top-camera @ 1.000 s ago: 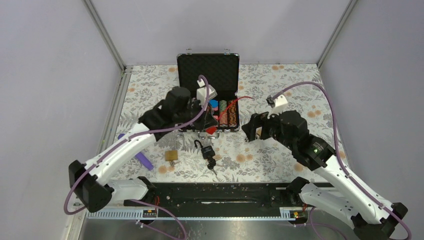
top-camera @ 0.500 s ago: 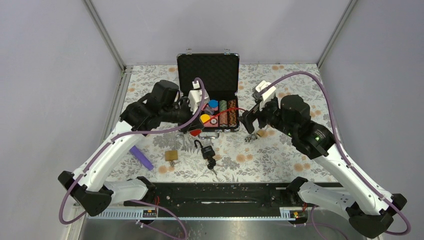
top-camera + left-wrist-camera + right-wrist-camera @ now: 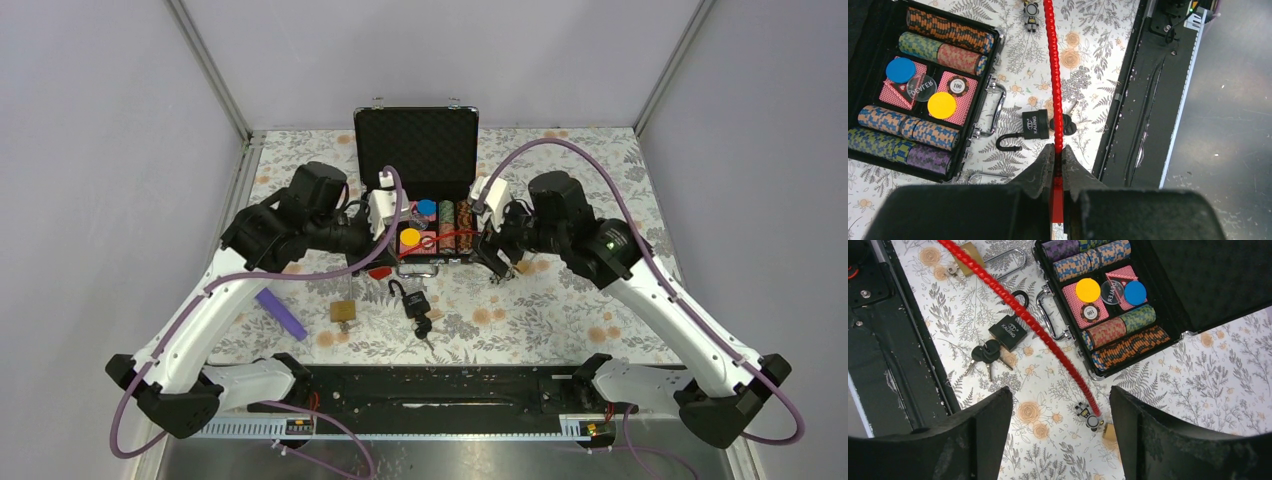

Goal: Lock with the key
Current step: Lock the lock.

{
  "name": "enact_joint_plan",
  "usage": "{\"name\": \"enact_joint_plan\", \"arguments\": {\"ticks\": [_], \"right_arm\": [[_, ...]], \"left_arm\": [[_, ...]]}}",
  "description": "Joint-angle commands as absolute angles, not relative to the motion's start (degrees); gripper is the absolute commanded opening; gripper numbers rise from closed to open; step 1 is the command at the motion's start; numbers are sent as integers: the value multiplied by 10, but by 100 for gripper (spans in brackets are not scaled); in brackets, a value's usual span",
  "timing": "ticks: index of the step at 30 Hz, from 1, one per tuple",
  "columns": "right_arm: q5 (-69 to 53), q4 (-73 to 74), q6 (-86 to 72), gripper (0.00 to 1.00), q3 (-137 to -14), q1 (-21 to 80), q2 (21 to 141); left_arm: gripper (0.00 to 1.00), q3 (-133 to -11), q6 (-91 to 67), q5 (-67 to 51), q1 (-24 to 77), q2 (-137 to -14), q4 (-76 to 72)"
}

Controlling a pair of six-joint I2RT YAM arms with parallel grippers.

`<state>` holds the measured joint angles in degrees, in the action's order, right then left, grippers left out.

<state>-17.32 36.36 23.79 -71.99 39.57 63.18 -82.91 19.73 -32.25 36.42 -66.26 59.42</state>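
Black padlock (image 3: 1035, 124) carries white lettering on its body that reads roughly "KAIJING", though the letters are small. Its shackle stands open, and a bunch of black-headed keys (image 3: 1066, 124) lies just beside it on the floral table cloth (image 3: 1088, 55). In the open black case (image 3: 989, 75) a clear disc (image 3: 921, 88) reads "DEALER" and a chip (image 3: 957, 86) on a red card reads "100"; rows of striped poker chips fill the trays around them. In the top view the padlock lies in front of the case handle, between the two arms and nearer their bases than either gripper. The left gripper (image 3: 1058, 152) is pinched narrow on a red ribbed cable (image 3: 1053, 65), which runs away from the fingers through the air towards the right gripper. Seen from the left wrist, the padlock lies beyond the fingertips, just left of the cable, with the keys on the cable's other side. The right gripper (image 3: 1060, 395) is spread wide and holds nothing. From its wrist, the padlock lies beyond the left-hand finger, with the cable crossing its shackle.
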Motion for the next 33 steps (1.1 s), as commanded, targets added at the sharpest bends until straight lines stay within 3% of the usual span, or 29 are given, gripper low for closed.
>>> {"name": "enact_joint_plan", "arguments": {"ticks": [1, 4, 10, 13, 15, 17, 18, 23, 29, 33], "right_arm": [[-199, 403, 245, 73, -759, 391, 654], [-200, 403, 239, 60, -755, 390, 657], [-192, 403, 239, 54, -750, 390, 666], [-192, 407, 232, 42, -757, 390, 670], [-196, 411, 225, 29, -763, 390, 670], [-198, 413, 214, 2, -768, 390, 668], [-196, 409, 200, 0, -769, 390, 665], [-213, 338, 81, 0, -766, 390, 653], [-264, 81, -204, 0, -682, 391, 636], [-235, -46, -296, 0, -630, 393, 610]], "left_arm": [[0, -860, 221, -356, 362, -639, 598], [0, -862, 225, -358, 362, -636, 602], [0, -869, 231, -374, 362, -627, 602], [0, -872, 231, -367, 362, -628, 603], [0, -872, 228, -364, 361, -631, 600], [0, -866, 215, -360, 361, -629, 585], [0, -860, 205, -359, 361, -628, 574], [0, -801, 101, -358, 360, -603, 459], [0, -650, -83, -355, 360, -541, 187], [0, -612, -110, -346, 360, -522, 141]]}}
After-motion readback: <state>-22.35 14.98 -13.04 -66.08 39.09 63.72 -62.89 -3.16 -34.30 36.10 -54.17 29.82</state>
